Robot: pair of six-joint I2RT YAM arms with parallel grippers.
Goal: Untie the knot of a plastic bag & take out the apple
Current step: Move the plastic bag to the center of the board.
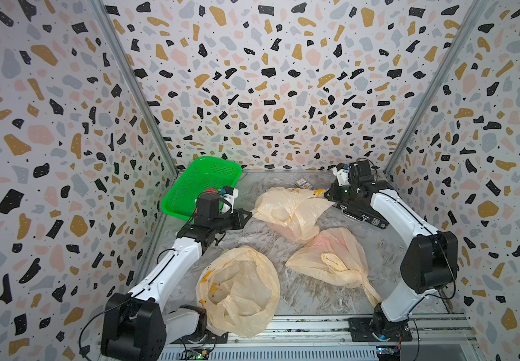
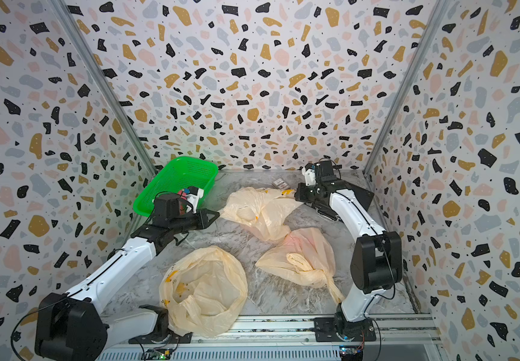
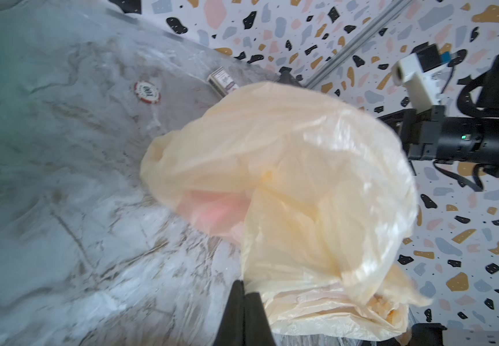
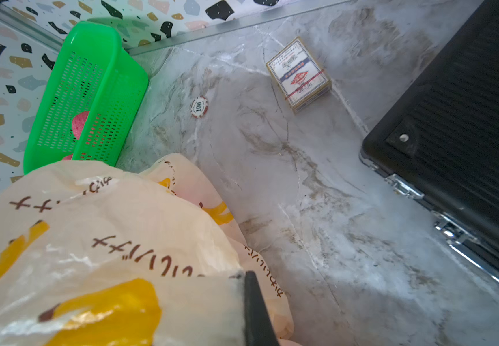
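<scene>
Left gripper (image 1: 248,215) and right gripper (image 1: 327,194) clamp the bag (image 1: 286,209) beside the green basket (image 1: 202,178); next, I judge, spread its mouth.

Terrazzo-patterned walls (image 1: 252,78), grey marble tabletop (image 1: 302,297), metal corner posts (image 1: 132,81)

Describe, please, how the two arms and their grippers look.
The left arm and right arm have white link shells, black joint housings and thin black cables. The left gripper and right gripper are black, with a white camera mount on each.
</scene>
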